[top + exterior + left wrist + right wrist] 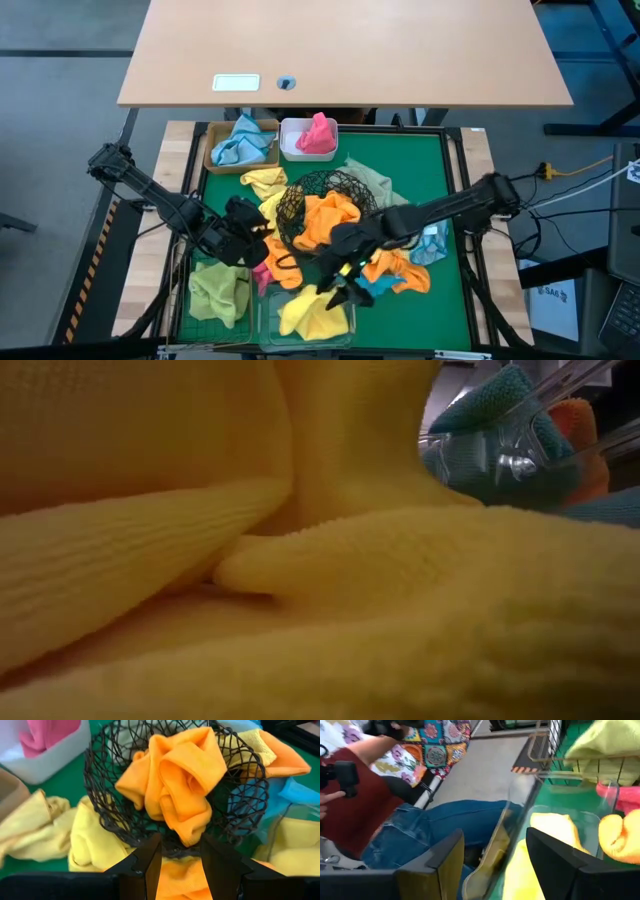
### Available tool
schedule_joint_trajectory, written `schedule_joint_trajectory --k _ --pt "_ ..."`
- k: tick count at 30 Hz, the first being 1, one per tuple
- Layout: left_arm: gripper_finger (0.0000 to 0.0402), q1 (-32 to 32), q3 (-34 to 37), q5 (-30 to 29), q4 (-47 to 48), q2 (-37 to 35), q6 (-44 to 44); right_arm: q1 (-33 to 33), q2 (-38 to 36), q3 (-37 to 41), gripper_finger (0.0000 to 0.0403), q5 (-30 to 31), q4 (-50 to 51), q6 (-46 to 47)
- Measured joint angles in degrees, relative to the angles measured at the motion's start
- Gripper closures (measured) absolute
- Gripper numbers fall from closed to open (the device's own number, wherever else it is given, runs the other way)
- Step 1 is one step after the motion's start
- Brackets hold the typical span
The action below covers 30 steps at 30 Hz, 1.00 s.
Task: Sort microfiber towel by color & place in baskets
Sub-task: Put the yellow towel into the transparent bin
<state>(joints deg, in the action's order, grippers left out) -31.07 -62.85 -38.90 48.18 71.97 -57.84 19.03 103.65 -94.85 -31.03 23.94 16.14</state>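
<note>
Sorting looks short of halfway: green towel in the green basket (215, 300), blue in the tan tray (240, 145), pink in the white tub (308, 140), orange in the wire bowl (325, 205), yellow in the clear box (310, 318). Left pincer (250, 232) hangs released beside the bowl; right pincer (345, 290) hangs released over the box. Yellow, orange, blue and pale green towels lie loose on the bench (410, 150).

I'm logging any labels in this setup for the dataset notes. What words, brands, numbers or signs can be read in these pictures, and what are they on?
None can be read.
White label on the tan tabletop: too small to read; no lettering can be made out.
Yellow-and-black hazard stripes by the left arm: a marking only, no words.
Towels and baskets: no print visible.
</note>
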Motion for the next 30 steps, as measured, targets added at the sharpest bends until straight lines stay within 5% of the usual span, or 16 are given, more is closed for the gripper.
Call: schedule_joint_trajectory --k 10,16,23,30 --pt "0.0274 4.45 0.03 -2.16 0.35 0.84 7.73 -0.31 -15.28 0.0 0.0189 14.17 17.92 -6.33" --pt "0.0274 12.11 3.64 4.52 1.62 0.84 8.06 -0.31 -22.93 1.19 0.0189 24.63 28.41 -11.55" --pt "0.0274 22.4 10.75 14.36 1.93 0.86 11.21 -0.31 -34.56 15.32 0.0189 32.81 26.74 -10.94" --pt "0.0274 28.45 15.08 18.36 -2.28 0.84 16.03 -0.31 -45.41 30.32 0.0189 34.05 16.46 -8.83"
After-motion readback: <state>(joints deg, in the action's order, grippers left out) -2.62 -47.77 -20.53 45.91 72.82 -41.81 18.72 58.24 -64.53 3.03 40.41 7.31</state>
